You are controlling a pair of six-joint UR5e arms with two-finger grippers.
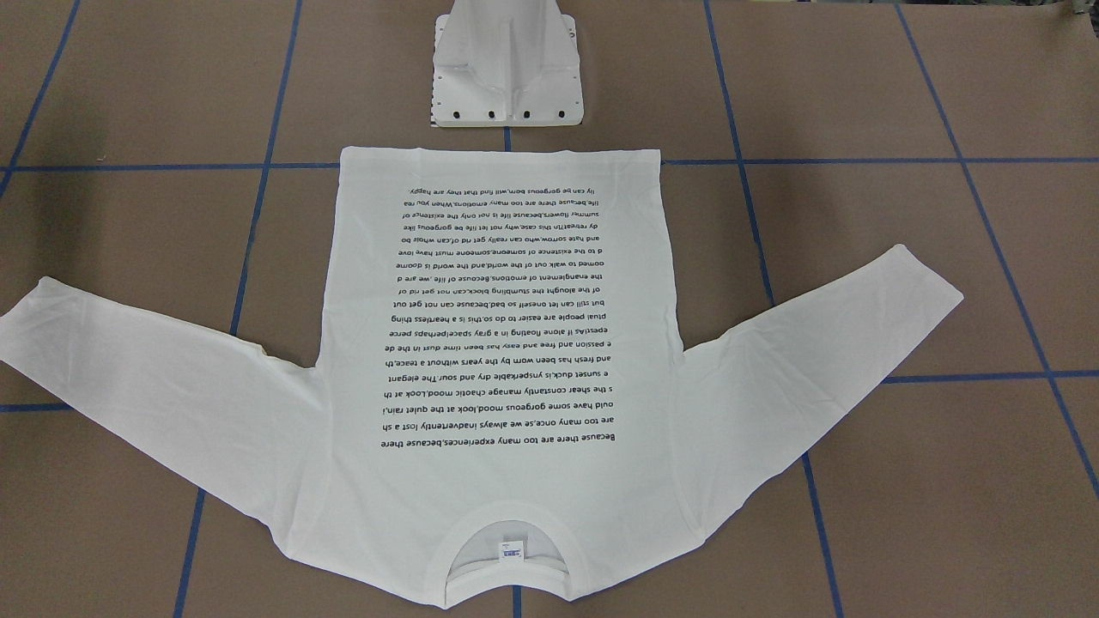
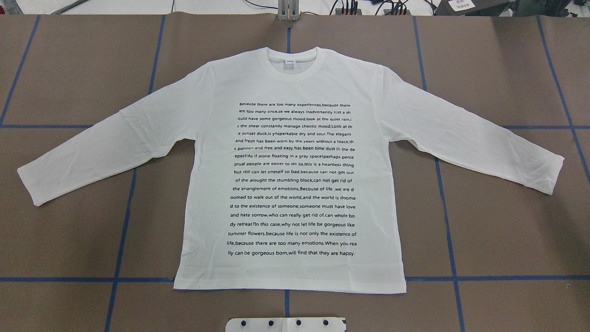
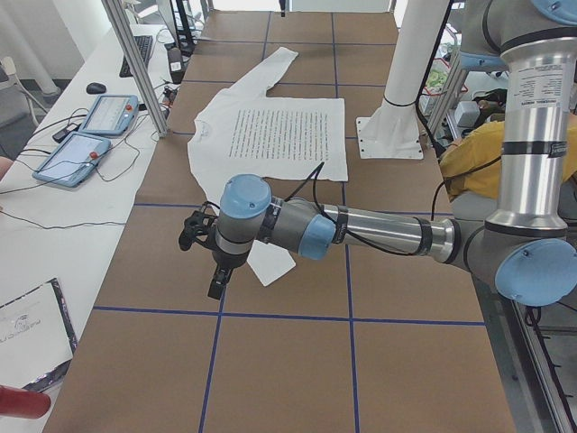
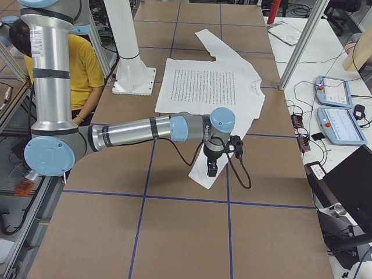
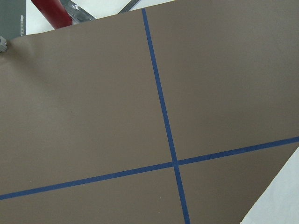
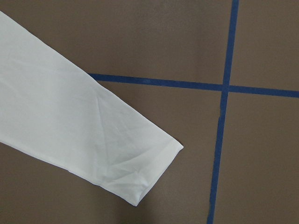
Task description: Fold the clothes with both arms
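The white long-sleeved T-shirt (image 2: 295, 175) lies flat on the brown table, text side up, sleeves spread, collar away from the robot's base; it also shows in the front-facing view (image 1: 506, 343). In the exterior left view my left gripper (image 3: 217, 281) hangs over the table beside the left sleeve's cuff (image 3: 269, 267). In the exterior right view my right gripper (image 4: 211, 169) hangs over the right sleeve's cuff (image 4: 199, 176). I cannot tell whether either is open or shut. The right wrist view shows the cuff (image 6: 140, 172) flat; the left wrist view shows only a shirt edge (image 5: 280, 205).
The white pedestal base (image 1: 506, 77) stands just behind the shirt's hem. Blue tape lines (image 2: 442, 193) grid the table. Tablets and cables (image 3: 90, 135) lie on the side bench. A person in yellow (image 4: 81, 70) sits behind the robot. A red object (image 5: 51, 11) lies off the table's edge.
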